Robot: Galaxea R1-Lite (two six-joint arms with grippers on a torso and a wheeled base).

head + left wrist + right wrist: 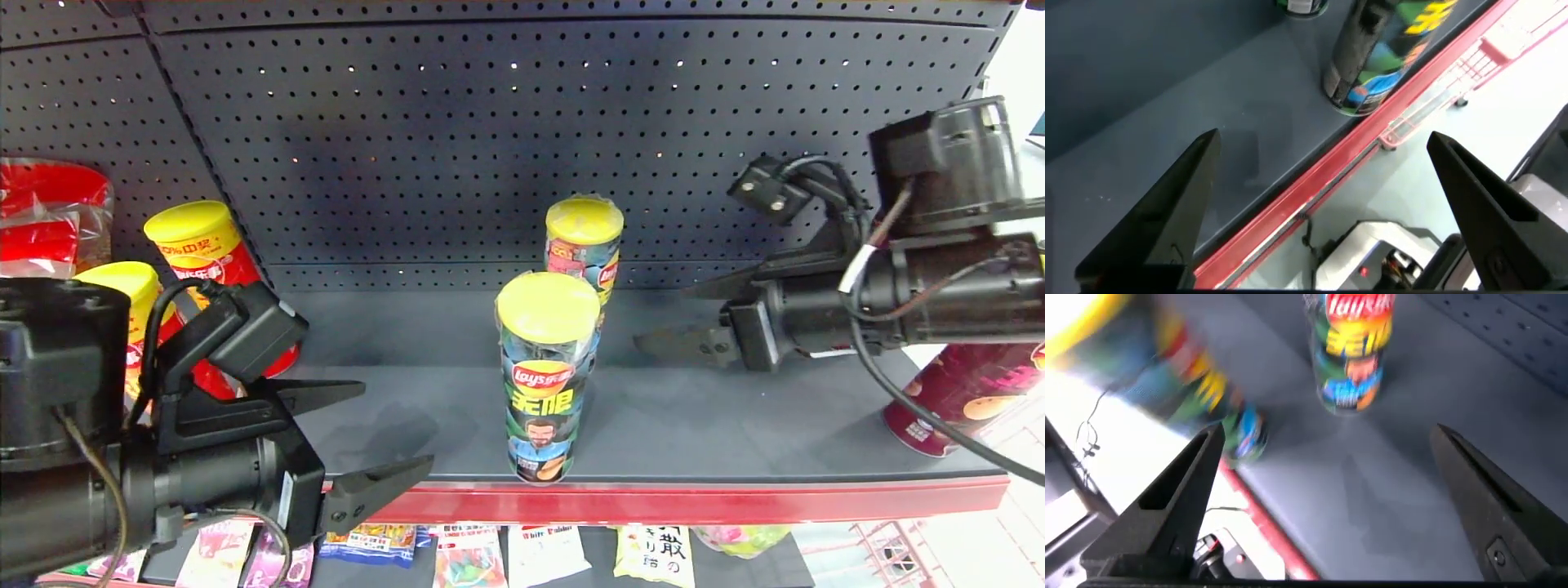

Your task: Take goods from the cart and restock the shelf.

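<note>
The dark pegboard-backed shelf (694,416) is carrying a front can (545,376) at its red lip (694,500) and a rear can (583,241) just behind, both standing upright, long axes vertical, yellow lids up. In the left wrist view the left gripper (1323,137) is hanging over the lip, jaws spread and empty, near the front can. In the right wrist view the right gripper (1327,429) is gaping empty over the shelf, facing both cans.

Two red cans (200,255) with yellow lids stand at the left, one behind the other. A red bag (49,214) sits farther left. Small snack packs (545,557) lie in a row on the level below. A dark red can (976,396) is at the right. Behind is a dark wall (457,122) full of holes.
</note>
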